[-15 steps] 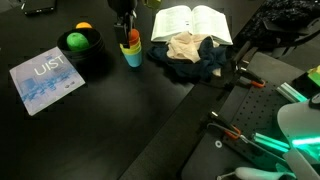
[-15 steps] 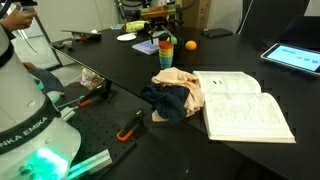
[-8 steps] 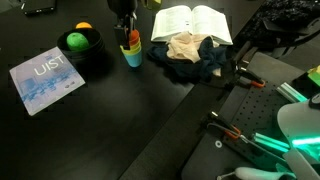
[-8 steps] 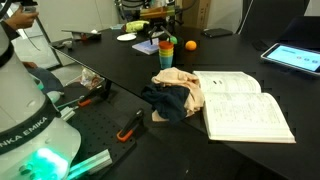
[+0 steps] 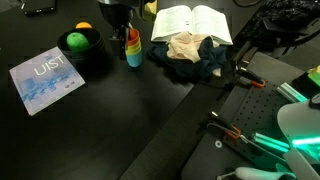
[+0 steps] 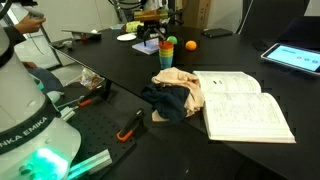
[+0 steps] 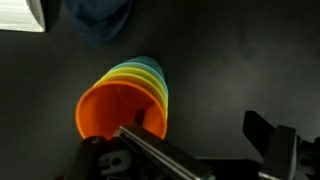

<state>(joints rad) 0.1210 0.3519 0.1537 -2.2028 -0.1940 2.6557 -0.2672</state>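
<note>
Robotiq gripper (image 7: pixel 195 142) poised over a stack of rainbow cups (image 5: pixel 132 48) standing upright toward the far edge of the black worktop (image 5: pixel 100 130), in both exterior views (image 6: pixel 166 50). The jaws are spread wide and hold nothing. In the wrist view one finger (image 7: pixel 138 142) hangs over the mouth of the top orange cup (image 7: pixel 118 112), while the other (image 7: pixel 270 140) is well clear of the stack's side.

The risk appears to lie in that off-centre line-up. A descent could catch the orange rim and tip the light, tapered stack. A squeeze on one thin wall might shove it across the smooth top toward the black bowl (image 5: pixel 85 58) with its green ball (image 5: pixel 76 41) just beside it. The nested cups may also cling, so that several rise together and drop.

The open book (image 5: pixel 190 20) and heap of cloth (image 5: pixel 190 55) lie nearer the robot-side edge, close together.
</note>
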